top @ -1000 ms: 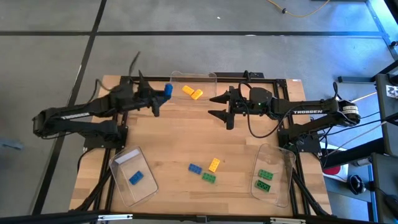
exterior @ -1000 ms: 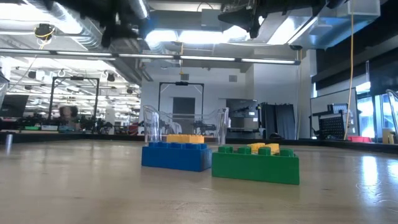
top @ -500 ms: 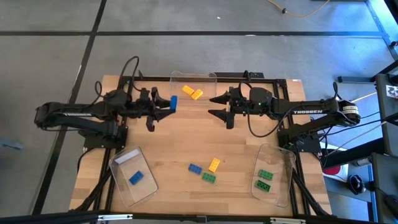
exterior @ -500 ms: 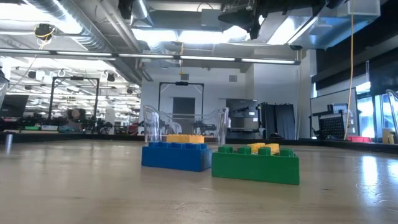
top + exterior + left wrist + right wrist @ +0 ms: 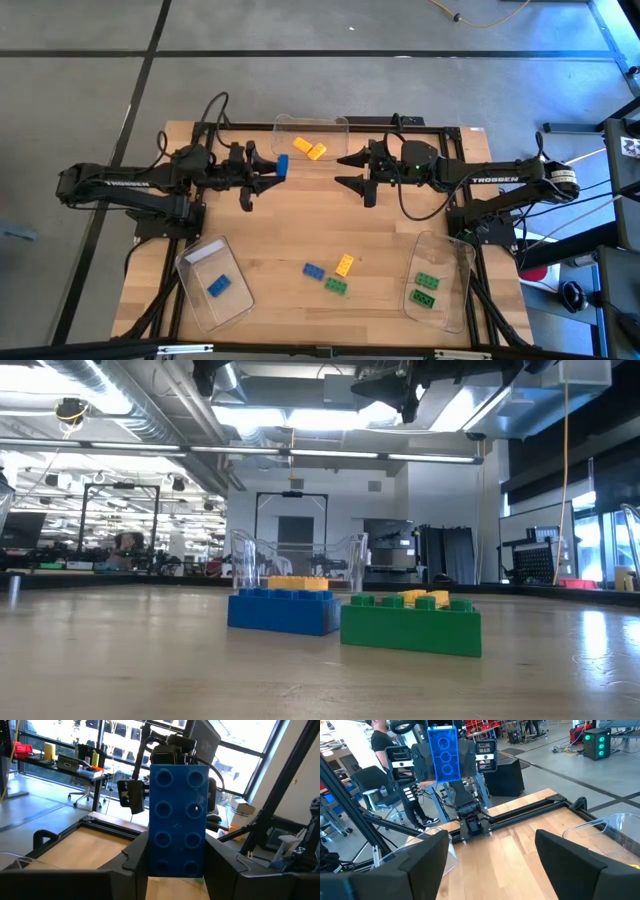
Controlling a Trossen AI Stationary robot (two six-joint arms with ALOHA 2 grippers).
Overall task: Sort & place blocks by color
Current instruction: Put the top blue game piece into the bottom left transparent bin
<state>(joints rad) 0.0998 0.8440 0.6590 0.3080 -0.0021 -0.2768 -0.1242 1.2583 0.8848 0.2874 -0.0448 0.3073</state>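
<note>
pale tan wood-grain table (image 5: 300,220), framed in black rails. held blue block (image 5: 281,166), bright blue with studded face, between black fingers of the left gripper (image 5: 268,168). black right gripper (image 5: 350,170) on a dark arm with white lettering. two yellow-orange blocks (image 5: 309,148) in a clear tray (image 5: 340,125) at the far edge. one blue block (image 5: 218,287) in a clear tray (image 5: 190,262) at the near left corner. two green blocks (image 5: 424,289) in a clear tray (image 5: 455,262) near the right edge. loose blue block (image 5: 313,270), yellow-orange block (image 5: 344,265) and green block (image 5: 335,286) mid-table. grey floor (image 5: 300,40) with dark lines.
</note>
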